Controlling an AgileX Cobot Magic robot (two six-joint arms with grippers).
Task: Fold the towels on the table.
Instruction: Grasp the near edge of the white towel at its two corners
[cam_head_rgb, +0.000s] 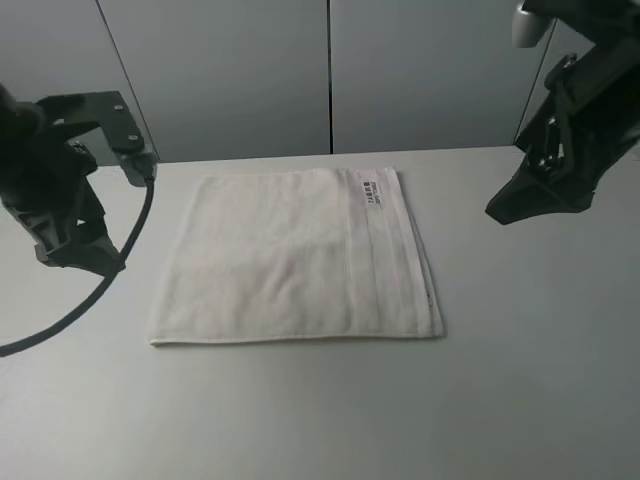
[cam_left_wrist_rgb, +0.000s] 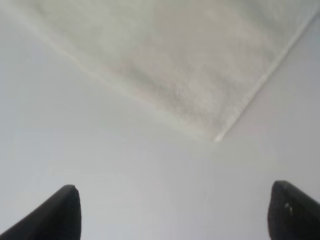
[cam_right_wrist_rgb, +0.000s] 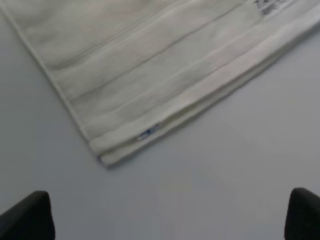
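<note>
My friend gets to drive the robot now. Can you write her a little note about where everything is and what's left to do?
Left gripper: open, empty, above bare table beside a left-side corner of the towel.
Right gripper: open, empty, off the towel's striped side.
Towel: flat in the middle of the table, stripes and label on the right.
Done: the striped edge shows stacked layers, so it looks folded at least once.
Left: any further folds; nothing is touching the towel.
</note>
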